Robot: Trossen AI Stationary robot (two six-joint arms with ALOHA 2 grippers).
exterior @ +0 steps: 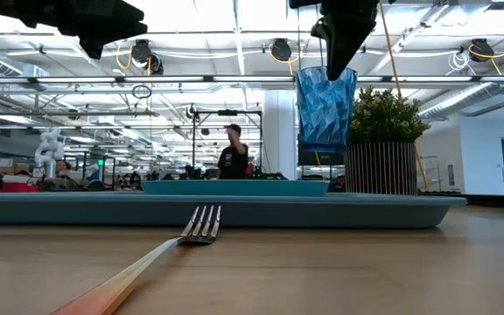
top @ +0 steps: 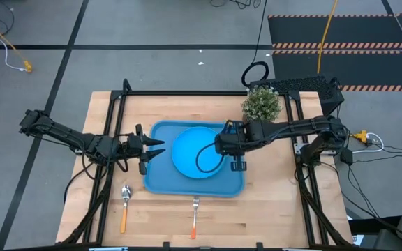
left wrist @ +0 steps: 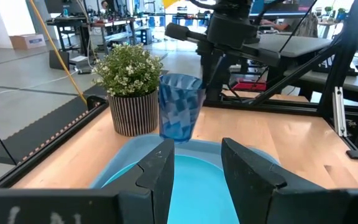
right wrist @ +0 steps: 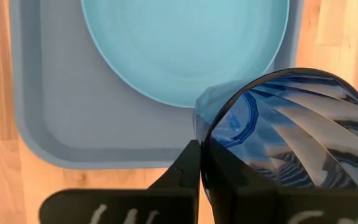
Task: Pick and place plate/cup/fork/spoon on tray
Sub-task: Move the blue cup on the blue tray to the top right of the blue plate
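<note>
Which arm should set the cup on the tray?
Right. The right gripper already holds the cup by its rim above the tray; the left gripper is open and empty at the tray's left edge.

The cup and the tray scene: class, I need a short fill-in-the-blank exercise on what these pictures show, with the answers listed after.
1. The cup is held above the tray by the ____ gripper.
2. The round plate lies on the ____.
3. The fork and the spoon lie on the bare ____, outside the tray.
4. The left gripper holds ____.

Missing words: right; tray; table; nothing
</note>
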